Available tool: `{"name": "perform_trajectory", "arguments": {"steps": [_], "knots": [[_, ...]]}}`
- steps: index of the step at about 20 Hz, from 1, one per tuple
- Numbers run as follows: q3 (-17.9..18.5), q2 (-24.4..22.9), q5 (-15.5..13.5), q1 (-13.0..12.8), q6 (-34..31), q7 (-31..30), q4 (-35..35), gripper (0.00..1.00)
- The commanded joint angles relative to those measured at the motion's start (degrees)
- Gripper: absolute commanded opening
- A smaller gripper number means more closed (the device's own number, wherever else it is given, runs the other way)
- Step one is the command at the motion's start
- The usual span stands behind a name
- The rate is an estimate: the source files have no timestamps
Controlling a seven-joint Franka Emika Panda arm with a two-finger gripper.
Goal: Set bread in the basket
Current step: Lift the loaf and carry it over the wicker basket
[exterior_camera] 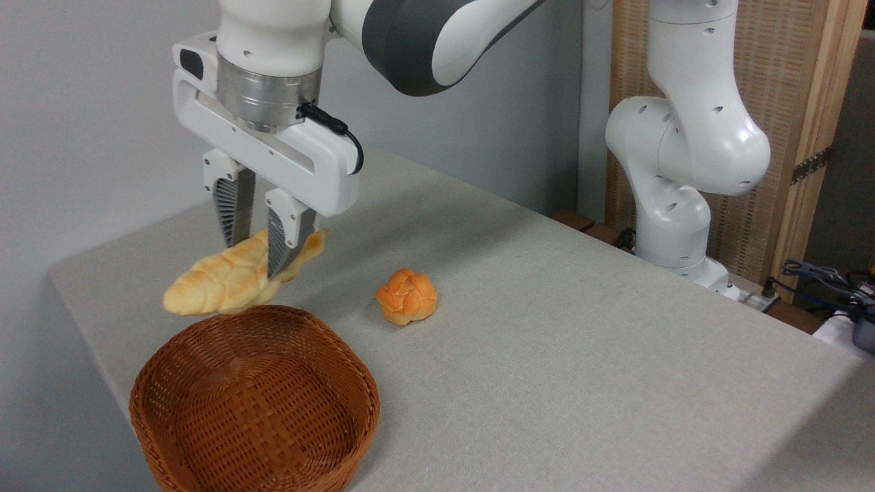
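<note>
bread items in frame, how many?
2. The braided loaf is held in the tool, above the basket's far rim. The round bun sits on the table. Nothing seems hidden.

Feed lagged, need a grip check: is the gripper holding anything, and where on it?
Yes. The gripper is shut on the bread, pinching it right of its middle, toward its right-hand pointed end, above the basket's far rim.

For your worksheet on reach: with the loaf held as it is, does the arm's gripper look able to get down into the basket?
Probably yes. The gripper holds the bread in the air just above the far rim of the basket, which is open-topped and empty. The round bun sits apart to the right, out of the way.
</note>
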Motion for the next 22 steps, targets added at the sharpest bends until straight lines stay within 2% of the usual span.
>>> {"name": "perform_trajectory", "arguments": {"steps": [1,3,5,6,22], "knots": [[0.52,0.92,-2.33,-0.2,4.02,-1.14,0.72,0.61],[0.52,1.01,-2.33,-0.2,4.03,-1.75,0.72,0.66],[0.52,1.01,-2.42,-0.2,4.11,-1.75,0.72,0.79],[0.43,1.27,-1.98,-0.2,4.2,-1.15,0.81,1.0],[0.25,1.27,-1.98,-0.29,4.38,-1.14,0.81,1.0]]}}
